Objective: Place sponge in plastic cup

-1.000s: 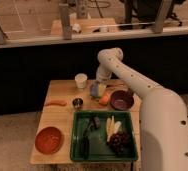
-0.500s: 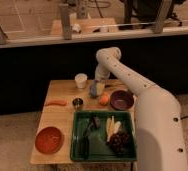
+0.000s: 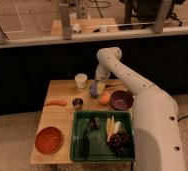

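My gripper is at the back of the wooden table, reaching down from the white arm. Right beneath it is a small bluish-grey shape, standing between the white cup and the orange fruit. I cannot tell whether this shape is the blue plastic cup, the sponge, or both together. The gripper hides its top.
A small dark metal cup and an orange carrot-like piece lie to the left. A purple bowl is to the right. A green tray at the front holds dark tools, pale sticks and grapes. An orange bowl is front left.
The gripper has eased slightly to the left over the bluish shape. The rest of the table looks the same.
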`<state>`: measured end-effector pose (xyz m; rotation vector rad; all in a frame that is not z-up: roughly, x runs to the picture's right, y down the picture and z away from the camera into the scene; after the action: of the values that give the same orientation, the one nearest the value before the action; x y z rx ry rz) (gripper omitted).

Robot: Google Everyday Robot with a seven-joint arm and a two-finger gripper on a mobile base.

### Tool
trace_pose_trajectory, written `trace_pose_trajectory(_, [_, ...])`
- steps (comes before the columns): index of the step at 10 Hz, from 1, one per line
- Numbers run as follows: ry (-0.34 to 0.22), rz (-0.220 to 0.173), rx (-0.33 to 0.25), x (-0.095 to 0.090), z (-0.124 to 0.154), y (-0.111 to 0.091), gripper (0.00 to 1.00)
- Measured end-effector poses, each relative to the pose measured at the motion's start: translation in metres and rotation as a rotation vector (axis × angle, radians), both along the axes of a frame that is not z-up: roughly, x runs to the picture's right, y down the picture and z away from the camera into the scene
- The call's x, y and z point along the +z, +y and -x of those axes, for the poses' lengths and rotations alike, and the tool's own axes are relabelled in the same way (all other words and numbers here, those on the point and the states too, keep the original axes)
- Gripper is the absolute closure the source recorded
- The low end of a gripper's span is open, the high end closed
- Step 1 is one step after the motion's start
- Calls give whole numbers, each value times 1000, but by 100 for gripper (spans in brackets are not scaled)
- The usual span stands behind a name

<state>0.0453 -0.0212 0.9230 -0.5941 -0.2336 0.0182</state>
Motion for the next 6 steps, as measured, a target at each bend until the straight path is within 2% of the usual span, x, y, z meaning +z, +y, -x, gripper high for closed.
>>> trace_pose_trajectory(4, [-2,-6,4,1,3,-3,28])
trace_pose_trajectory(6, [-3,-10,10,1,4,-4,26])
